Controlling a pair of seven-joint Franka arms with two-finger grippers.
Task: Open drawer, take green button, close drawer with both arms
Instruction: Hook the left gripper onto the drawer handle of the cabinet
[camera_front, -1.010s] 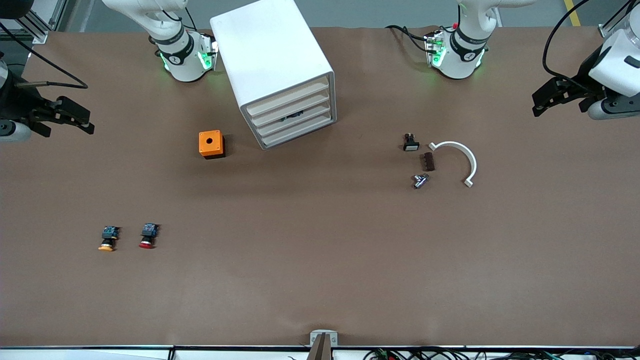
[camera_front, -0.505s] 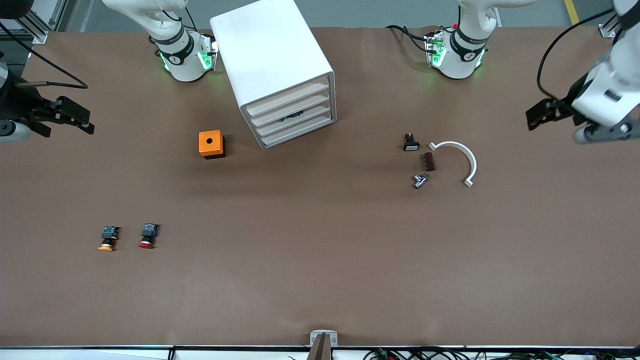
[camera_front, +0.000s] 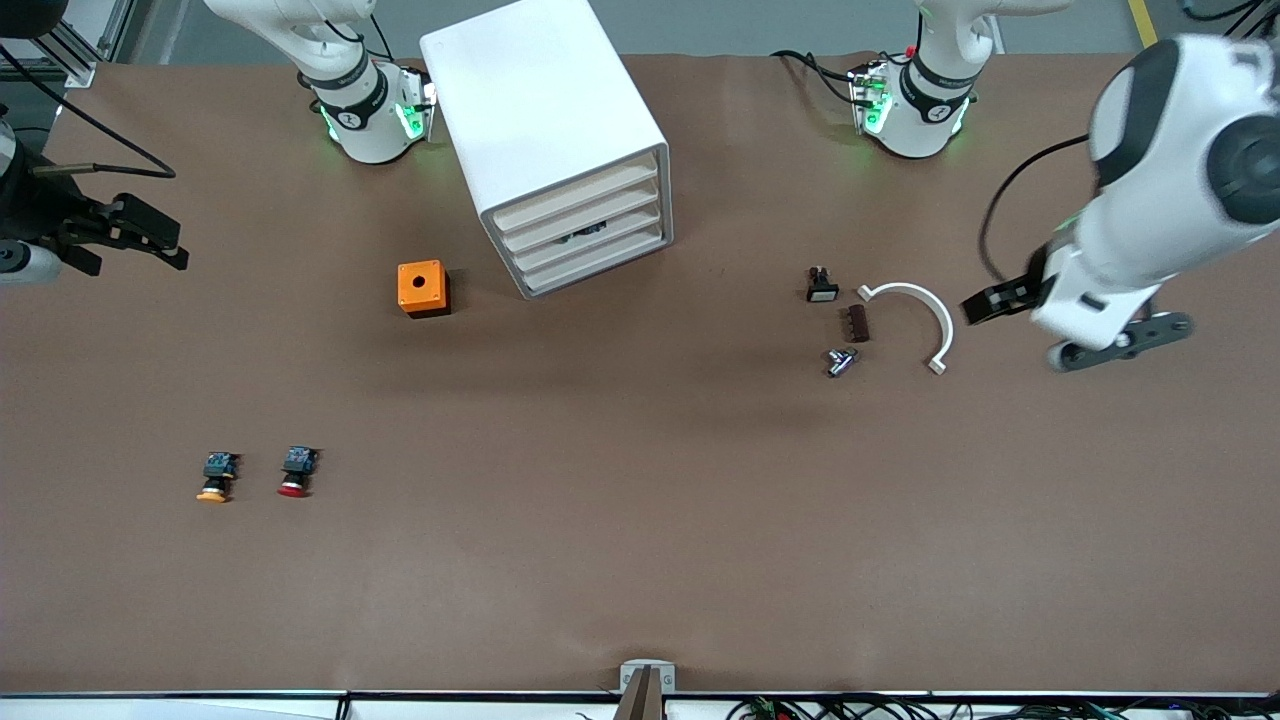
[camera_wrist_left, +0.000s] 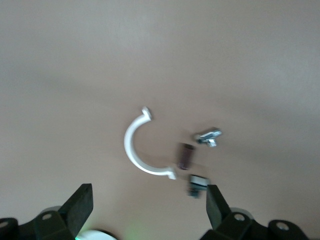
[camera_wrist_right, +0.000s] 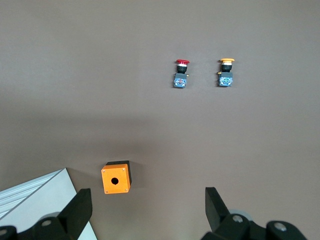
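The white cabinet stands between the arm bases, and its corner shows in the right wrist view. Its four alike drawer fronts are all shut. A dark shape shows through one of the lower fronts. The green-capped button is hidden. My left gripper hangs open and empty over the table beside a white curved piece; its wrist view shows wide jaws. My right gripper waits open and empty over the right arm's end of the table, and also shows in its wrist view.
An orange box sits beside the cabinet. A red-capped button and an orange-capped button lie nearer the camera. The white curved piece, a brown block, a metal piece and a small switch lie near my left gripper.
My left arm has swung in from its end of the table toward the white curved piece. The right arm has not moved. The drawers stay shut.
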